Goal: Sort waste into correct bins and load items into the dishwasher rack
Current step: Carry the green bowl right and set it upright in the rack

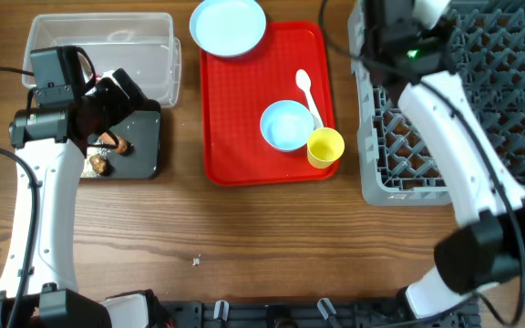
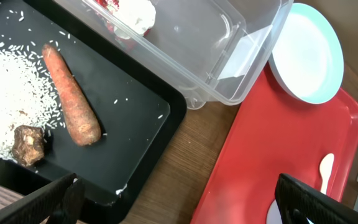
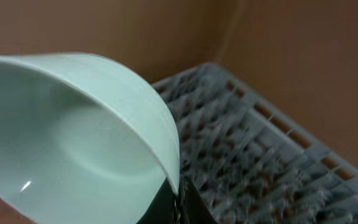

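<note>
The right pincer (image 3: pixel 178 202) is shut tight on the rim of a pale bowl (image 3: pixel 73 137). The bowl is tipped up on its side, and its open face looks back at the wrist camera. From the fingers it goes up and to the left, so the pinched bit is the lowest part of the rim.

The grey rack (image 3: pixel 260 162) is what matters for the next move. It sits at the far right corner of the bench, and the right arm is stretched out over its far left part. In the wrist view the pegs show just past the bowl, lower down and to the right. The bowl is above the rack and is not touching it. I think the job now is to bring the bowl down so its rim slips between two rows of pegs. The bowl hides the pegs right under it, so it could bump a peg top.

The left pincer (image 2: pixel 179 202) is wide open and holds nothing. It hangs by the left edge of the bench, over the edge of the black tray (image 2: pixel 135 124). The carrot (image 2: pixel 70 93) lies in that tray, and so do the brown lump (image 2: pixel 28 144) and the rice (image 2: pixel 5 87).

A blue bowl (image 1: pixel 286 125), a yellow cup (image 1: pixel 325 147) and a white spoon (image 1: pixel 306 91) wait on the red tray (image 1: pixel 235 137) in the middle of the bench. The right arm is the nearer one to them.
</note>
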Robot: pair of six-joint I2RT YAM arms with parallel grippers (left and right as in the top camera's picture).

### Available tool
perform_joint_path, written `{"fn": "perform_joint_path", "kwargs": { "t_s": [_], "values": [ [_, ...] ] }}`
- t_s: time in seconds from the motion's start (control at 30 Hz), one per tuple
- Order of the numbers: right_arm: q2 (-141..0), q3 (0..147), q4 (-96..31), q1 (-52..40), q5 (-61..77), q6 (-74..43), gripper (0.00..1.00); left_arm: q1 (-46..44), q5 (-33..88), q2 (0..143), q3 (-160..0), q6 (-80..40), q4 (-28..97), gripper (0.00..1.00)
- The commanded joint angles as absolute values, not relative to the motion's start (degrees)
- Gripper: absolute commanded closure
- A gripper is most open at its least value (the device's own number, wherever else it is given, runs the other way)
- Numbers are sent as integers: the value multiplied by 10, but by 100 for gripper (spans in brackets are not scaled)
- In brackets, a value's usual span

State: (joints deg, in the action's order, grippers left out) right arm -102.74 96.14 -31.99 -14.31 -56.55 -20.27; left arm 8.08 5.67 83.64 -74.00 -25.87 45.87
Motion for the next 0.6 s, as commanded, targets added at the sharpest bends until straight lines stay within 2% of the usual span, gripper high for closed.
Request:
{"fn": "perform_joint_path", "kwargs": {
  "t_s": [0.0,0.17,0.27,0.57],
  "values": [
    [-1092,969,-216,-108,-605,-46,96,85,53,834,-742,-260,458,0],
    [-1167,969,-31,-95,-607,147,96,85,53,834,-742,-260,458,0],
    [-1208,969,38,-96,-608,232,96,85,53,834,-742,-260,458,0],
    [-1258,969,83,-93,-608,253,96,85,53,834,-742,-260,458,0]
  ]
}}
